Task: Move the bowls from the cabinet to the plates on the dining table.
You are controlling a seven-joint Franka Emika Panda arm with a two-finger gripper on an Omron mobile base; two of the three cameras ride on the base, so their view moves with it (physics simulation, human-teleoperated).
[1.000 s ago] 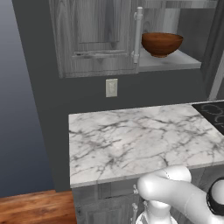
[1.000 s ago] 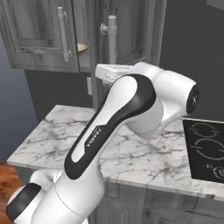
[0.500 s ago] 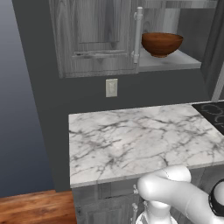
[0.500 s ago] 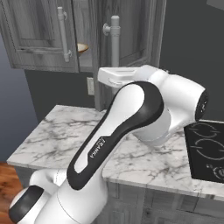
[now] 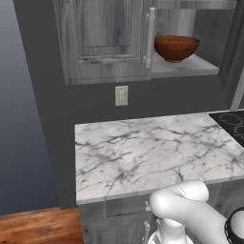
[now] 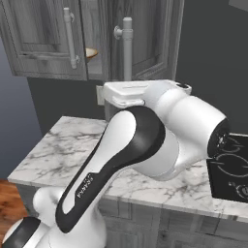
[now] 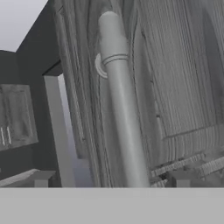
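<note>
A marble worktop (image 5: 152,147) stands below the grey cabinet (image 5: 102,43), a black stove (image 5: 231,121) at its right end. The cabinet's right door (image 6: 145,38) stands open; the reddish-brown bowl (image 5: 176,47) sits on the shelf (image 5: 190,66) inside. The hand (image 7: 111,186) straddles the door's silver handle (image 7: 122,113), fingers spread, gripping nothing.
</note>
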